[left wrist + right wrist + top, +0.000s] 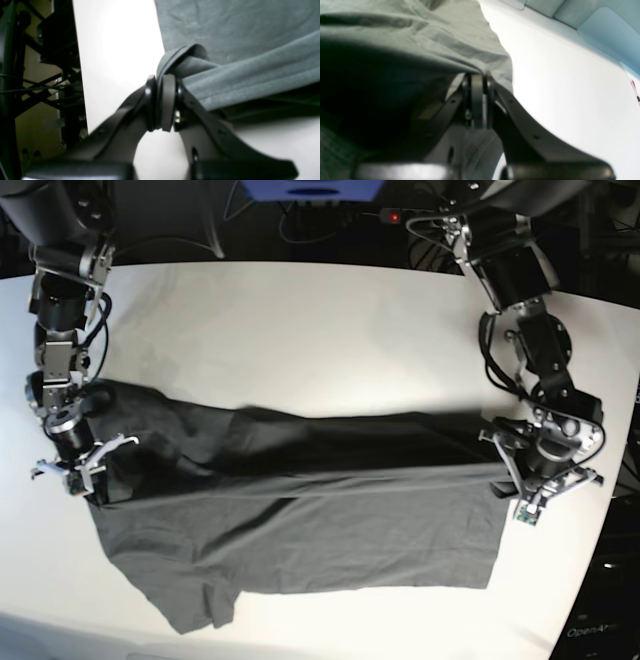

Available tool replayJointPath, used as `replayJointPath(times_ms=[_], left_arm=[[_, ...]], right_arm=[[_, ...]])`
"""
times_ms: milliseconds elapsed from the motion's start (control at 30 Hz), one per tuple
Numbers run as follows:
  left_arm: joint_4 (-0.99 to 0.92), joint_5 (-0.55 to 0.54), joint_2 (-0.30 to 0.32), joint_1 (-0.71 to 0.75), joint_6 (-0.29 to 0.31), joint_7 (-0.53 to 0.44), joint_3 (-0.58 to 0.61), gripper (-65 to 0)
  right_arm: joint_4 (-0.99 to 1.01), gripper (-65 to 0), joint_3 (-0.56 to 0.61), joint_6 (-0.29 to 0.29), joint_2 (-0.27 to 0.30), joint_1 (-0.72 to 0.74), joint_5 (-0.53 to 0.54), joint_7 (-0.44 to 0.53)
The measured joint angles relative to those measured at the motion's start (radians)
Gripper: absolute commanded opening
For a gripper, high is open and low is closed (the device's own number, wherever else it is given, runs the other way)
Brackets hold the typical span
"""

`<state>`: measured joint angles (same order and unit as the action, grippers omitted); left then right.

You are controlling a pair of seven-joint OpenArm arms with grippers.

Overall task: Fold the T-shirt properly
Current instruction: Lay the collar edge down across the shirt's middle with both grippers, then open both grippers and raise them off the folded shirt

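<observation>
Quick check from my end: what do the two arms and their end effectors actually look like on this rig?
Both arms are black, built of chunky cylindrical joints with silver metal rings and loose black cables along the links. The left end effector has two curved matte-black fingers with flat round-edged grey pads and small screw holes. The right end effector looks identical. In the base view, each wrist carries pale bracket prongs.

Both wrist views are soft with blur. The T-shirt [300, 520] runs off the top and right edges of the left wrist view, and a dark shadow hides its underside in the right wrist view. The right gripper [80, 470] tips are too small to read in the base view.
</observation>
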<state>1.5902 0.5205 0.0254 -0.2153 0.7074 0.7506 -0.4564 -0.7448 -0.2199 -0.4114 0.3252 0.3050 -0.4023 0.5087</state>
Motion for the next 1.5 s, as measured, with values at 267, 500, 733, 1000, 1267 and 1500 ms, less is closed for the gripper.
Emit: replayJointPath(times_ms=[267, 500, 733, 1000, 1267, 1500], left_arm=[[0.000, 0.000, -0.004, 0.000, 0.000, 0.000, 0.001, -62.4], [0.000, 0.000, -0.003, 0.000, 0.000, 0.000, 0.001, -62.3], [0.000, 0.007, 0.002, 0.000, -0.001, 0.000, -0.003, -36.1], [0.015, 0.010, -0.003, -0.031, -0.004, -0.001, -0.085, 0.0], [0.064, 0.008, -0.006, 0.042, -0.003, 0.001, -0.085, 0.0], [0.068, 0.007, -0.006, 0.111, -0.004, 0.000, -0.085, 0.0]], right_arm=[[0.000, -63.5, 0.000, 0.000, -0.006, -0.003, 0.000, 0.000], [0.000, -63.5, 0.000, 0.000, -0.005, -0.006, 0.000, 0.000], [-0.001, -63.5, 0.000, 0.000, -0.004, -0.024, 0.000, 0.000], [-0.001, -63.5, 0.000, 0.004, 0.000, -0.034, 0.000, -0.003], [-0.002, -60.2, -0.002, 0.003, -0.001, -0.052, 0.000, -0.003], [-0.002, -20.3, -0.006, 0.004, -0.001, -0.048, 0.000, -0.010]])
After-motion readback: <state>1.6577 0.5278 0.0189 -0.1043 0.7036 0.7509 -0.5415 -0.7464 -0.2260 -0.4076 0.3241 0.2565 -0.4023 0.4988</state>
